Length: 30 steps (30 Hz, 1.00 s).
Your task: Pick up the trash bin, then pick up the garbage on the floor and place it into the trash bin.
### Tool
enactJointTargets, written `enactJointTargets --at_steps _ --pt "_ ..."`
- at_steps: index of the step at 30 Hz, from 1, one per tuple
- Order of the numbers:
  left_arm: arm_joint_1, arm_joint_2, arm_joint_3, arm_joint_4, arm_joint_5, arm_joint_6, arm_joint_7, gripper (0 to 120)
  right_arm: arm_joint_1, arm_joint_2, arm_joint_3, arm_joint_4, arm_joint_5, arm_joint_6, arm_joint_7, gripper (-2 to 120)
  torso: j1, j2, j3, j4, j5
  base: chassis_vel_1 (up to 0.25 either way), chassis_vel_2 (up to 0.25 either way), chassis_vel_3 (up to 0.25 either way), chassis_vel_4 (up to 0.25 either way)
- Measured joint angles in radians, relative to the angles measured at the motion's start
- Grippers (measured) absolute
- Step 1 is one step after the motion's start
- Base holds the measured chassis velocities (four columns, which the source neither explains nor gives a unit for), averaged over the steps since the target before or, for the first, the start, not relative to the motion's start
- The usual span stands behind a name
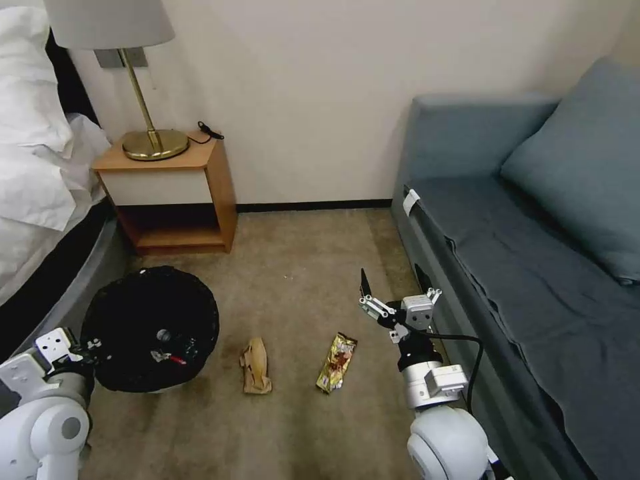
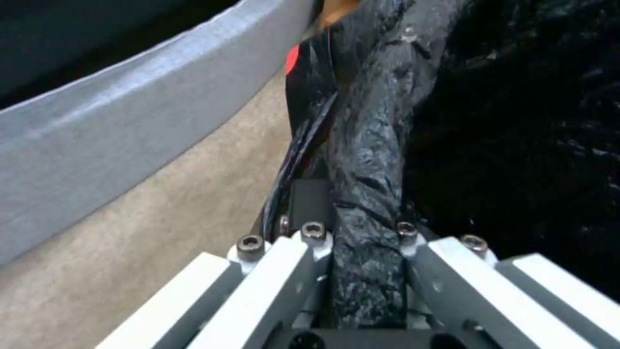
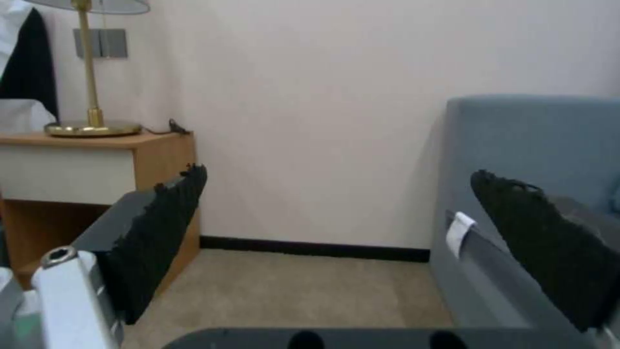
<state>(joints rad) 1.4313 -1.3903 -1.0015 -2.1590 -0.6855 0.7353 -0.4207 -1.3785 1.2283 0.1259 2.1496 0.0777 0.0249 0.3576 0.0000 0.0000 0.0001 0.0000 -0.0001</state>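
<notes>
My left gripper (image 2: pixel 362 242) clamps the rim of the black-lined round trash bin (image 1: pixel 150 327) at nine o'clock; my right gripper (image 3: pixel 336 232) hovers, fingers apart, beside the brown-gold snack wrapper (image 1: pixel 337 362). Slick liner could slip free.

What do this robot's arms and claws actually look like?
Both arms are glossy white rounded shells with grey joint discs. The right gripper has silver brackets, black serrated finger pads and a black cable looping off it. The left gripper has white linkage bars with steel bolts.
</notes>
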Motion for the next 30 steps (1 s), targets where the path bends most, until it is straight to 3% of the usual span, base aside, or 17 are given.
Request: enactJointTargets --at_steps 7,10,14,17,19,20,22,23,25,27,30 --pt "-0.002 0.003 -0.003 0.007 0.000 0.000 0.000 3 0.057 -0.015 -0.044 -0.017 0.051 -0.035 0.001 100 0.000 0.000 0.000 -0.0002 0.0001 -0.054 0.047 0.044 -0.046" --pt "-0.002 0.006 -0.004 0.009 -0.001 0.000 0.000 3 0.144 -0.028 -0.077 -0.036 0.131 -0.095 0.012 100 0.000 0.000 0.000 0.0000 0.0002 0.000 0.000 0.000 0.000" --pt "-0.001 0.007 -0.004 0.013 -0.001 0.000 0.000 3 0.335 -0.083 -0.159 -0.088 0.384 -0.238 0.085 100 0.000 0.000 0.000 0.0002 0.0000 0.000 0.000 0.000 0.000" --pt "0.000 0.005 -0.004 0.014 -0.001 0.000 0.000 3 0.420 -0.108 -0.212 -0.134 0.488 -0.298 0.131 100 0.000 0.000 0.000 0.0000 0.0000 0.000 0.000 0.000 0.000" --pt "0.001 -0.002 -0.004 0.018 0.001 0.000 0.002 3 0.613 -0.135 -0.326 -0.238 0.715 -0.393 0.229 100 0.000 0.000 0.000 0.0002 0.0000 0.000 0.000 0.000 0.000" --pt "0.001 -0.002 -0.004 0.018 0.001 0.000 0.002 3 0.613 -0.135 -0.326 -0.238 0.715 -0.393 0.229 100 0.000 0.000 0.000 0.0002 0.0000 0.000 0.000 0.000 0.000" --pt "0.000 -0.005 -0.004 0.021 0.003 0.000 0.003 3 0.692 -0.133 -0.379 -0.276 0.834 -0.438 0.286 100 0.000 0.000 0.000 0.0002 -0.0002 0.000 0.000 0.000 0.000" --pt "-0.001 -0.009 -0.004 0.025 0.007 0.000 0.004 3 0.770 -0.118 -0.445 -0.322 0.951 -0.489 0.351 100 0.000 0.000 0.000 0.0003 -0.0001 0.000 0.000 0.000 0.000" --pt "-0.001 -0.009 -0.004 0.026 0.007 0.000 0.005 3 0.784 -0.113 -0.458 -0.333 0.972 -0.499 0.362 100 0.000 0.000 0.000 0.0003 -0.0001 0.000 0.000 0.000 0.000" --pt "-0.003 -0.013 -0.003 0.031 0.010 0.000 0.007 3 0.854 -0.070 -0.534 -0.425 1.087 -0.552 0.426 100 0.000 0.000 0.000 0.0001 0.0000 0.000 0.000 0.000 0.000" --pt "-0.003 -0.014 -0.004 0.034 0.012 0.000 0.008 3 0.889 -0.040 -0.583 -0.507 1.118 -0.570 0.444 100 0.000 0.000 0.000 0.0003 -0.0001 0.000 0.000 0.000 0.000"
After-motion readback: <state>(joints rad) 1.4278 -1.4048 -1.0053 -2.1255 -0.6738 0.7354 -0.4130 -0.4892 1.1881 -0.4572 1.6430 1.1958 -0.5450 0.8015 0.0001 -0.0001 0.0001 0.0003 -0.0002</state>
